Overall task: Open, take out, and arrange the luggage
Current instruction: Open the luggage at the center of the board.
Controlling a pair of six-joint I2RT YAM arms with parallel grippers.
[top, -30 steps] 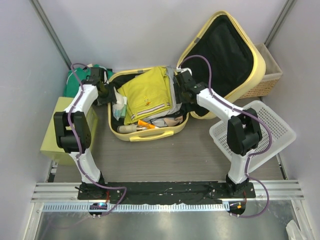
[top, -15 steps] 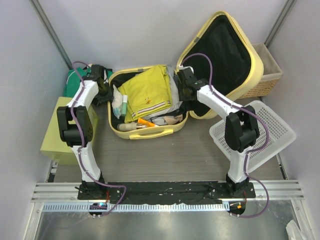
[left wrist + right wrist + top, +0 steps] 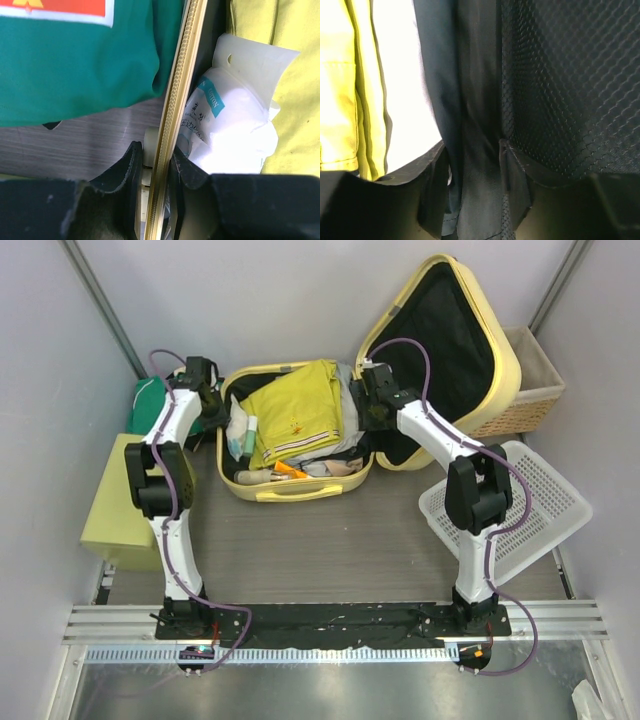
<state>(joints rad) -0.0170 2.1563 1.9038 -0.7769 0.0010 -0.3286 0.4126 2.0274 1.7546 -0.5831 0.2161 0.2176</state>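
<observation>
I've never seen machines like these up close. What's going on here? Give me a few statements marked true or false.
1. The luggage lies with its lid raised. True.
2. The left gripper clamps the zipper rim on the luggage's left side. True.
3. The yellow garment lies on the bare table. False: it lies on top inside the luggage.
4. The right gripper hangs free, touching nothing. False: it pinches the black lining at the luggage's right side.
5. A white packet sits just inside the left rim. True.
</observation>
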